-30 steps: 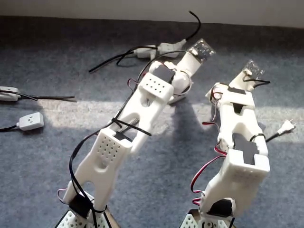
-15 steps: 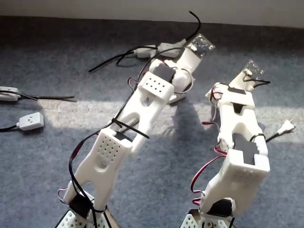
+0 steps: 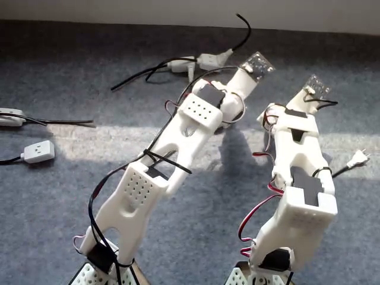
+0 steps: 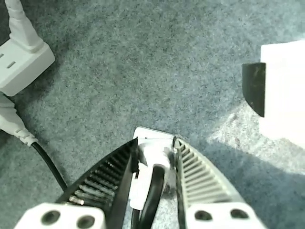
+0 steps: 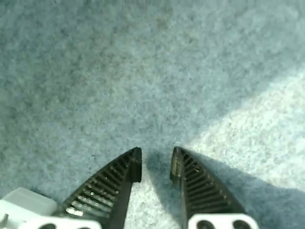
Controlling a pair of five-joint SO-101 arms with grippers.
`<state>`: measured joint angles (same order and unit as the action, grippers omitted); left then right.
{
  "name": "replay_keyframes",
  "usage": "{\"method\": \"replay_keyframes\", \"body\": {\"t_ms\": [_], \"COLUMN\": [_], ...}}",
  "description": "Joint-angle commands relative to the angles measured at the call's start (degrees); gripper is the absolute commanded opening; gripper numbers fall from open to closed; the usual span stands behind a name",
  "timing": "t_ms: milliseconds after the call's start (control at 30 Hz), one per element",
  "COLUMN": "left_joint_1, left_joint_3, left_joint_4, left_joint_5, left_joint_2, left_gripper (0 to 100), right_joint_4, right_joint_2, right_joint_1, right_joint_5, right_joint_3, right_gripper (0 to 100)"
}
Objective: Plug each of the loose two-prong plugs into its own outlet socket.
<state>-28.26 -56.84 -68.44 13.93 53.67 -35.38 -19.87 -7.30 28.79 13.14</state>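
Plug sits clamped between left fingers in wrist view.

grey-blue carpet, bright band of sunlight across its middle, pale wall along the far edge

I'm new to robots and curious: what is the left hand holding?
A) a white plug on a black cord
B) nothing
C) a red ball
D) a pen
A: the left hand pinches a white plug, its black cord running back between the fingers.
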Motion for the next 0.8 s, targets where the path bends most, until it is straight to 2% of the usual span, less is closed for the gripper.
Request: {"method": "replay_keyframes", "body": {"t_ms": [0,233,400,767], "left_joint_1": [-0.57,-0.31,-0.57,-2.51], "left_joint_3": [-0.13,-0.57,-0.57,-0.66], "left_joint_4": [0.26,3.96,1.49,-3.87], "left_joint_5": [1.05,6.59,11.78,12.66], "left_joint_2": [-1.71,3.65,4.18,4.00], "left_gripper": [1,1,1,1], "right_joint_4": [1.01,1.01,1.01,1.01], "right_joint_2": [0.92,0.92,0.92,0.92], "right_joint_1": [0.31,0.31,0.22,0.04], "right_joint_5": [0.26,0.26,0.26,0.26], "right_joint_3": [-0.31,-0.31,-0.31,-0.31], "right_gripper": [12.3,12.3,12.3,12.3]}}
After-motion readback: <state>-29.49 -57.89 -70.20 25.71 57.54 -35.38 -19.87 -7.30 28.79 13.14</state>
